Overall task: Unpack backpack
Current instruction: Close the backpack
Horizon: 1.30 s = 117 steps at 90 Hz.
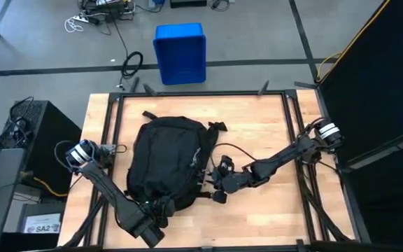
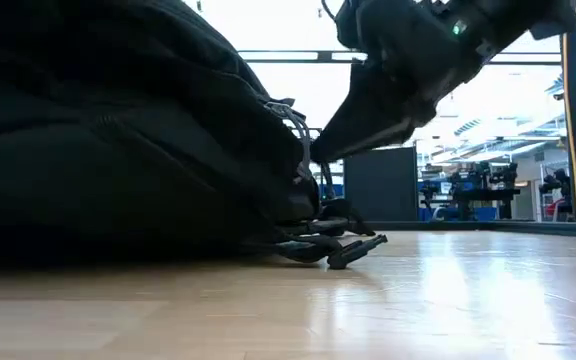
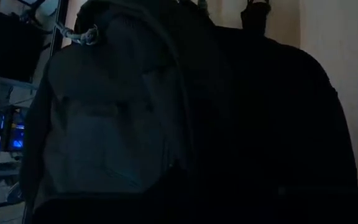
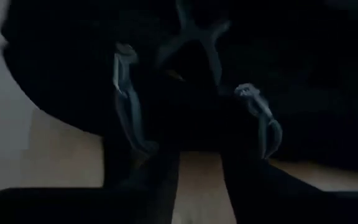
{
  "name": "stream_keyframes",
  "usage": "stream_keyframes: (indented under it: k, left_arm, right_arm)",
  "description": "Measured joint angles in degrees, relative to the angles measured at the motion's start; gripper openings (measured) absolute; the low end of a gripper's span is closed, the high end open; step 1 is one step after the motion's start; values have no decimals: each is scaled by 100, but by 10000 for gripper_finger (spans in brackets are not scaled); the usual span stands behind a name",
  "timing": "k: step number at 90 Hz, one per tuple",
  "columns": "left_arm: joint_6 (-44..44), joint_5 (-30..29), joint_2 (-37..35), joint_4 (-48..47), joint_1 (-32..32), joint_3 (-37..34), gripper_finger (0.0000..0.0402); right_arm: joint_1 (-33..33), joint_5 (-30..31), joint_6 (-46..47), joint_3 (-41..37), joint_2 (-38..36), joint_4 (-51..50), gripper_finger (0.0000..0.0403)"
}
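Note:
The black backpack (image 1: 165,164) lies flat in the middle of the wooden table; in the low view it bulks at the left (image 2: 118,130). Its straps and buckles (image 2: 343,248) trail on the wood at its right side. My right gripper (image 1: 219,180) is at that right side. It slants down toward the backpack (image 4: 185,74), open, with bare wood showing between its fingers (image 4: 160,168). Two grey zip pulls (image 4: 126,99) hang just ahead of it. My left gripper (image 1: 161,210) is at the backpack's near end; its wrist view shows mostly dark backpack fabric (image 3: 123,124). My right gripper comes slanting down from the table's right at the backpack's right side near the zip pulls (image 2: 308,150). Whether its fingertips touch the fabric I cannot tell.
A blue bin (image 1: 180,52) stands on the floor beyond the far edge. Black frame rails (image 1: 289,112) run along the table's sides. Bare wood (image 1: 264,210) lies to the right of the backpack and near the front.

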Motion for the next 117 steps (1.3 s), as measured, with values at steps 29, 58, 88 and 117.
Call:
stream_keyframes:
  k: [29, 58, 88, 117]
  left_arm:
    - [-2, 0, 0, 11, 0, 0, 0]
    - [6, 2, 0, 49, 0, -2, 0]
    - [18, 2, 2, 64, 0, -2, 0]
    - [39, -109, 2, 173, 0, 2, 0]
  right_arm:
    - [93, -569, 90, 0, -76, 196, 116]
    - [171, -933, 141, 0, -74, 317, 174]
    - [153, -1057, 139, 0, -72, 533, 222]
    - [36, -1043, 134, 0, -69, 540, 170]
